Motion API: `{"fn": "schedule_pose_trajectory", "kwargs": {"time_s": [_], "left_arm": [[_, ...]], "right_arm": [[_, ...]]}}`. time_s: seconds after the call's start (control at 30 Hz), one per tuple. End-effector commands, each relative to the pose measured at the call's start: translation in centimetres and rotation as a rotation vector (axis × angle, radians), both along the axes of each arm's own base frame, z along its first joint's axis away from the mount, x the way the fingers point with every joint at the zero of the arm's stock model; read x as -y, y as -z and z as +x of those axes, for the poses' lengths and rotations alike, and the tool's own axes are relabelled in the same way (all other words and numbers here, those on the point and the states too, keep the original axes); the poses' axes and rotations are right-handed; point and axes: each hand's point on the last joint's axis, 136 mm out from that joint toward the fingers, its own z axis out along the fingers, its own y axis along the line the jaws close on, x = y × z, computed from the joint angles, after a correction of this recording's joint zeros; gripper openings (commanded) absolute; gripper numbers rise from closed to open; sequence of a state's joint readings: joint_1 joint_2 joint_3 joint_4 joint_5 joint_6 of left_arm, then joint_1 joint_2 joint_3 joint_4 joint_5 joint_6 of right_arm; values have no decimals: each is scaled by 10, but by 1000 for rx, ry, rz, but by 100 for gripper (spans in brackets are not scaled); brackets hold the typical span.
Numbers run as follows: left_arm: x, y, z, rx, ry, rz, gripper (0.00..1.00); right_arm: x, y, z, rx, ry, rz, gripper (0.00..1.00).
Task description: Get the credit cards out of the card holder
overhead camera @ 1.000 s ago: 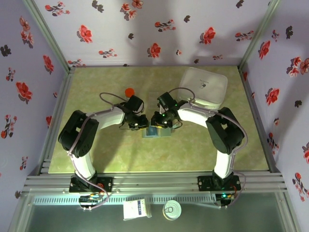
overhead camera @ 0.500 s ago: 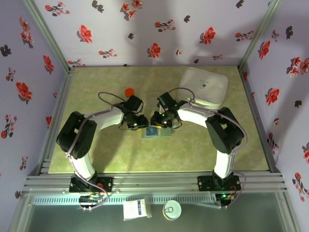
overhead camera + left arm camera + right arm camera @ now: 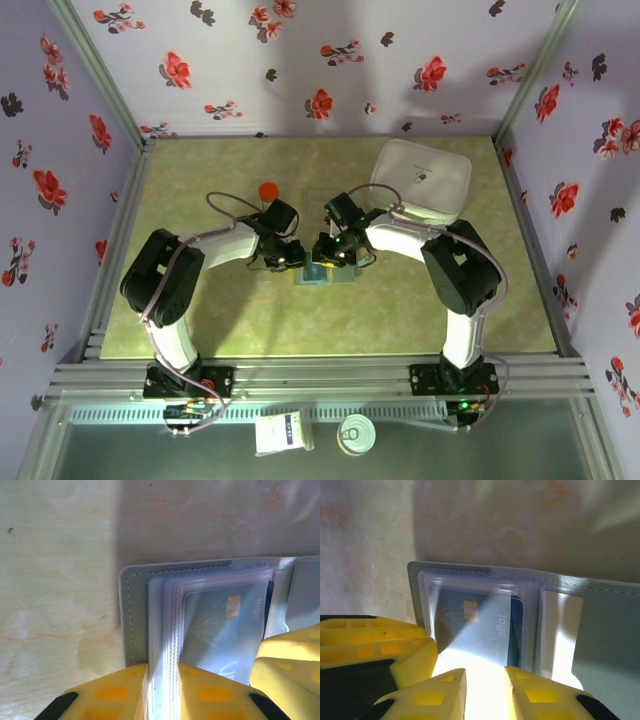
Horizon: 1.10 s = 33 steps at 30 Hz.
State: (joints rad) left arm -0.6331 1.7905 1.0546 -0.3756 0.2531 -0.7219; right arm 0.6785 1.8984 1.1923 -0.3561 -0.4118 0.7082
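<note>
So the card holder (image 3: 131, 615) is lying open and flat on the green table (image 3: 250, 330), right in the middle, with both arms crowded over it. The left gripper (image 3: 162, 692) is part open over the stack of clear plastic sleeves (image 3: 162, 630) near the holder's outer edge, and the sleeves lie flat between and under its yellow fingers. The right gripper (image 3: 485, 692) sits just beside it, with its jaws a narrow gap apart, straddling the near edge of the teal credit card (image 3: 475, 625). The card is still tucked in its sleeve. Glare washes out that gap, so we can't tell if the jaws are actually pinching the card. A darker card (image 3: 516, 630) peeks out behind the teal one. The only writing we can read is "logo" printed along the teal card, next to a gold chip. Compared to a second ago, basically nothing has changed from above: the holder is in the same spot and both grippers are parked on it.
</note>
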Motion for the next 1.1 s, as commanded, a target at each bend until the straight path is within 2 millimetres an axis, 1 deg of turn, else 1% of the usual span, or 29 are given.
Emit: {"fn": "schedule_pose_trajectory", "kwargs": {"time_s": [0.0, 0.07, 0.2, 0.3, 0.5, 0.67, 0.83, 0.93, 1.07], "left_arm": [[-14, 16, -11, -35, 13, 73, 21], [-14, 15, -11, -35, 12, 74, 21], [-15, 17, -12, -41, 13, 81, 20], [-16, 18, -14, -45, 14, 85, 20], [-17, 16, -13, -42, 18, 86, 20], [-16, 4, -8, -18, 17, 74, 20], [-13, -20, -2, 19, 17, 48, 20], [-8, -31, 2, 38, 18, 28, 20], [6, -40, 2, 41, 37, -25, 13]], "right_arm": [[2, 11, -5, -27, -9, 4, 24], [4, 13, -5, -28, -8, -12, 24], [20, 19, -4, -13, 2, -99, 25], [26, 16, -3, 9, 5, -131, 26], [23, 3, -1, 27, 0, -108, 27], [23, -11, 0, 50, 0, -92, 28], [22, -30, 3, 89, 9, -57, 29], [26, -33, 5, 97, 19, -47, 29], [32, -31, 5, 100, 32, -13, 29]]}}
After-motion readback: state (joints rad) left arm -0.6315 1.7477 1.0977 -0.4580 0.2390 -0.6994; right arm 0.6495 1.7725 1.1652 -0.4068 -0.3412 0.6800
